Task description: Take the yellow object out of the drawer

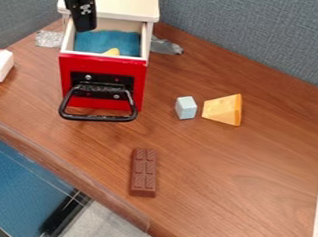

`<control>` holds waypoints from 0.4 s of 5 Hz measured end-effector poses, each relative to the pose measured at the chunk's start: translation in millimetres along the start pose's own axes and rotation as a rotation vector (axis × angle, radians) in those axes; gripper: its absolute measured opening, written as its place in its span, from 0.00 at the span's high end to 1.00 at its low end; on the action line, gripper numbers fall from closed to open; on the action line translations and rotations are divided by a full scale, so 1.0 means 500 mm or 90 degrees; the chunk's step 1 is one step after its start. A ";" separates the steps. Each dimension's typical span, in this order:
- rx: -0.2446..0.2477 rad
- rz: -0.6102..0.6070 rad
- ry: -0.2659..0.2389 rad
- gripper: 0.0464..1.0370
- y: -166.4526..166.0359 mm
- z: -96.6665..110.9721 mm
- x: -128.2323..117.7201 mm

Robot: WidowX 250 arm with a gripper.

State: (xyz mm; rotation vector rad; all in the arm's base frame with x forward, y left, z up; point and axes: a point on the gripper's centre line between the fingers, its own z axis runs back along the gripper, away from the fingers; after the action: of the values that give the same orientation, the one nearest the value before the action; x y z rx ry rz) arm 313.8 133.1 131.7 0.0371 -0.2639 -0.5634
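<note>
The black gripper hangs at the upper left, over the back left part of the open drawer. The small cabinet's drawer is pulled out, with a red front, white walls and a black handle; blue material lines its inside. A small yellow object lies on the blue lining near the drawer's front wall, partly hidden by that wall. It is to the right of the gripper and nearer the camera, apart from it.
Right of the drawer stand a pale blue block and a yellow-orange cheese wedge. A brown chocolate bar lies toward the table's front edge. A white and red object sits at the far left.
</note>
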 end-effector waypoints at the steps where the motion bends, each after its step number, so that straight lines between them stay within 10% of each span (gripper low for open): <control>1: -0.002 0.039 -0.001 0.04 0.015 -0.024 0.007; 2: 0.004 0.054 -0.012 0.04 0.016 -0.038 0.020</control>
State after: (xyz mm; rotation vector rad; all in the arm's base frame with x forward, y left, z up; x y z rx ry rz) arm 330.9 133.8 116.3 0.0272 -0.2837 -0.4790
